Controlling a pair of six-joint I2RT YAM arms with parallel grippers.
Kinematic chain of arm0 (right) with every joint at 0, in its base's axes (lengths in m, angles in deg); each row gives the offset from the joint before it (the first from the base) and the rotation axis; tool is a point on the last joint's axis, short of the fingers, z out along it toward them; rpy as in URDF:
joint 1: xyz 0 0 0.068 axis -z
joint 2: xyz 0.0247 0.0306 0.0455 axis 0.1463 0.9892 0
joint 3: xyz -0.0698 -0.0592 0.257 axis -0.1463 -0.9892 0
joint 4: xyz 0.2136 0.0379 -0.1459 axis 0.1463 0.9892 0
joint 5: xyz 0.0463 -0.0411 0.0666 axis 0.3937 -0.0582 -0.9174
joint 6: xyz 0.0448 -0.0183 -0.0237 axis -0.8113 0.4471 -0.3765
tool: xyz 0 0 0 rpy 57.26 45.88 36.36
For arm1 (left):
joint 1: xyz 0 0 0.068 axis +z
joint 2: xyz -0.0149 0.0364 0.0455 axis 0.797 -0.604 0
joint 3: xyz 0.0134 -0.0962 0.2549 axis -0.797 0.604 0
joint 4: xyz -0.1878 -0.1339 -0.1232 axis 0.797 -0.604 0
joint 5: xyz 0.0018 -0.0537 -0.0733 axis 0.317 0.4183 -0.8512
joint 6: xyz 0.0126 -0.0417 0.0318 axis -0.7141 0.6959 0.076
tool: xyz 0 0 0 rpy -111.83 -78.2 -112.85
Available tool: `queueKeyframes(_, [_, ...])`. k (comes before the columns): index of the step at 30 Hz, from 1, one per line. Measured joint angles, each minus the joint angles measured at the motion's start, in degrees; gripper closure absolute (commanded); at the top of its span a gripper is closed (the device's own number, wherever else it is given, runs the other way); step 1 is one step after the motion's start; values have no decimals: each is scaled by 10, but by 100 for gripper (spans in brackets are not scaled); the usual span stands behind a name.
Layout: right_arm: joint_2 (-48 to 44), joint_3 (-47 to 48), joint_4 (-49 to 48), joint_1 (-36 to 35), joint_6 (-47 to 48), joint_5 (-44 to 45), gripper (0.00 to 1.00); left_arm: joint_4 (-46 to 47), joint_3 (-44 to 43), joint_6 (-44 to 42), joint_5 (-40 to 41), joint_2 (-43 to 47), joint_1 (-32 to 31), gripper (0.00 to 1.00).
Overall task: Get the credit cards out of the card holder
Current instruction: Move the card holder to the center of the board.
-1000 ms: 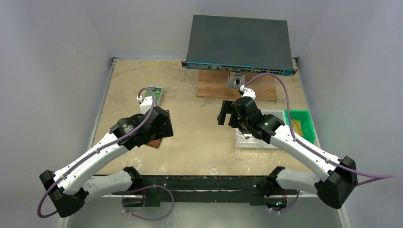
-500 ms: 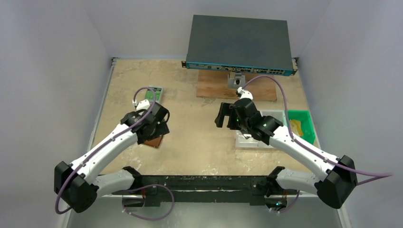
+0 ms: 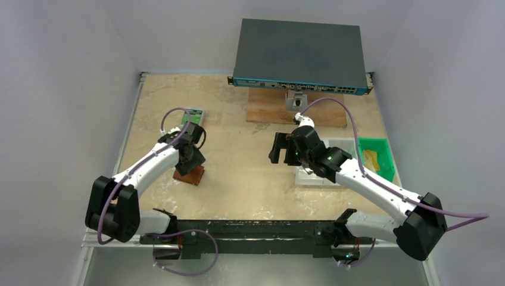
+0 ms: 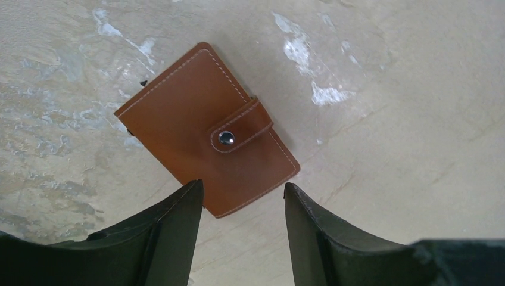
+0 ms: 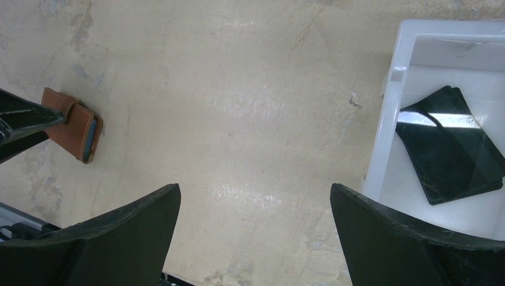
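Left gripper (image 4: 241, 190): has lowered over the card holder in the last second. The jaws have narrowed from full spread to a part-open gap, with nothing clamped yet.
Card holder (image 4: 208, 152): flat on the tabletop, left half, nearer the near edge. One corner lies in the gap between the jaws. Position unchanged.
Snap tab (image 4: 241, 125): fastened.
Right gripper (image 5: 256, 190): jaws fully spread, empty, above mid-tabletop beside the white tray (image 5: 390, 119).
Task meaning: a grasp is forming. The holder is unopened and no card is out.

Bright, even light — soft shadows (table (image 5: 250, 190) glare).
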Motion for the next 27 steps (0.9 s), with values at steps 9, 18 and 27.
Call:
queueKeyframes(9, [-5, -13, -3, 0, 7, 0, 1, 66, 49, 19, -19, -12, 66, 49])
queueKeyframes(18, [-5, -19, -4, 0, 14, 0, 1, 99, 36, 15, -34, -50, 75, 84])
queueKeyframes(27, [-5, -32, -5, 0, 15, 0, 1, 110, 14, -7, -57, -74, 64, 100])
